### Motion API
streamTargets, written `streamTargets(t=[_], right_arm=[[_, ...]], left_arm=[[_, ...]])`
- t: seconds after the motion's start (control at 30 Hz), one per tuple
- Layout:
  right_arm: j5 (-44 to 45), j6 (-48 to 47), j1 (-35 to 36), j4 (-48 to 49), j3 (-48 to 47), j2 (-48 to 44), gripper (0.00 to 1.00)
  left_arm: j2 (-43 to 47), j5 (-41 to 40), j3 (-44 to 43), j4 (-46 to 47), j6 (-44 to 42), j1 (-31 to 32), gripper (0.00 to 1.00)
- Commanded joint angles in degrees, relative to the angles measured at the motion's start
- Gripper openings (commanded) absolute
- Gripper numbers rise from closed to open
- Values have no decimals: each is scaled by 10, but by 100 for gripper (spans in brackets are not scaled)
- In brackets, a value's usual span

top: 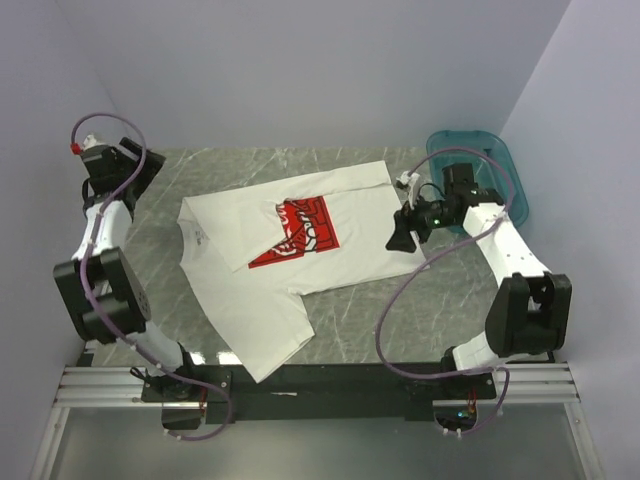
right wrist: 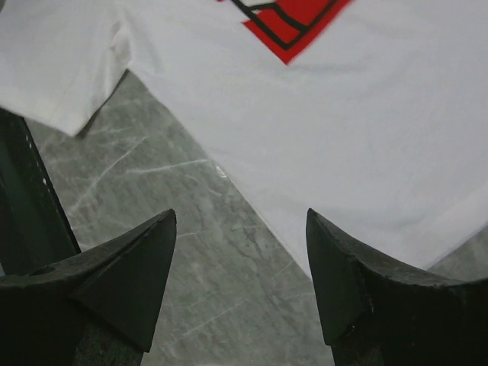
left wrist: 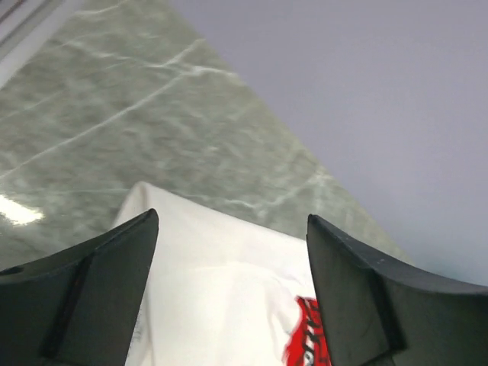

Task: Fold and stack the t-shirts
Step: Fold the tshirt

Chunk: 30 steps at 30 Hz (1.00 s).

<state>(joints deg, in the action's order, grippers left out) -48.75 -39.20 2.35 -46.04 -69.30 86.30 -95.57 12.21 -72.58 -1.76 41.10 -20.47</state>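
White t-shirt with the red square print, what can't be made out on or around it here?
- Red square print: top view, a fold of the white t-shirt seems to cover part; script too small to read.
- Same print, both wrist views: cut by frame edges.
- Teal plastic basin: top view, right arm hides part of its inside.

t-shirt (top: 300,255) on table (top: 400,310) — basin (top: 480,180) right

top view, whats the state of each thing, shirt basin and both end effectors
t-shirt: flat on the table, partly folded over its red print, not held
teal basin: upright, far right corner
left end effector: open, empty
right end effector: open, empty, over the shirt's edge
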Motion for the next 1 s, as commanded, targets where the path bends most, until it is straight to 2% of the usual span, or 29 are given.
streamTargets(t=[0.0, 0.03, 0.07, 0.13, 0.2, 0.3, 0.33, 0.37, 0.4, 0.43, 0.47, 0.5, 0.6, 0.67, 0.7, 0.8, 0.97], right_arm=[[-64, -164, 53, -86, -8, -72, 76], [-69, -187, 80, -89, 2, -86, 78], [-72, -204, 98, -82, 29, -110, 87], [-76, -241, 142, -73, 68, -127, 88], [-83, -272, 169, -75, 85, -133, 89], [-79, -305, 254, -80, 113, -135, 89], [-51, -291, 280, -58, 124, -142, 89], [-28, -254, 346, 5, 157, -164, 89], [7, -233, 377, 46, 175, -176, 89], [73, -213, 407, 86, 207, -192, 90], [109, -188, 443, 149, 217, -194, 90], [136, -183, 498, 166, 221, -191, 90], [194, -157, 583, 188, 185, -142, 89], [225, -135, 615, 198, 148, -95, 87], [243, -128, 653, 202, 138, -79, 86], [310, -116, 701, 223, 107, -17, 83], [320, -108, 752, 270, 65, 55, 81]], left_arm=[[70, 92, 59, 92, -6, 7, 85], [85, 140, 72, 113, 11, 10, 88], [109, 159, 81, 120, 14, 18, 89], [128, 177, 72, 83, -18, 64, 89], [153, 162, 49, -22, -86, 129, 88], [219, 104, 66, -104, -133, 182, 86], [242, 94, 79, -114, -147, 183, 86], [292, 71, 103, -121, -153, 184, 86], [318, 58, 114, -133, -160, 182, 86], [370, 42, 136, -137, -168, 182, 90], [395, 21, 149, -137, -166, 182, 94], [419, 11, 164, -132, -153, 182, 98], [497, -16, 223, -120, -110, 180, 99], [526, -17, 244, -129, -100, 181, 99], [532, -25, 245, -138, -94, 181, 99], [557, -42, 241, -184, -88, 181, 98], [633, -84, 227, -232, -81, 180, 98]])
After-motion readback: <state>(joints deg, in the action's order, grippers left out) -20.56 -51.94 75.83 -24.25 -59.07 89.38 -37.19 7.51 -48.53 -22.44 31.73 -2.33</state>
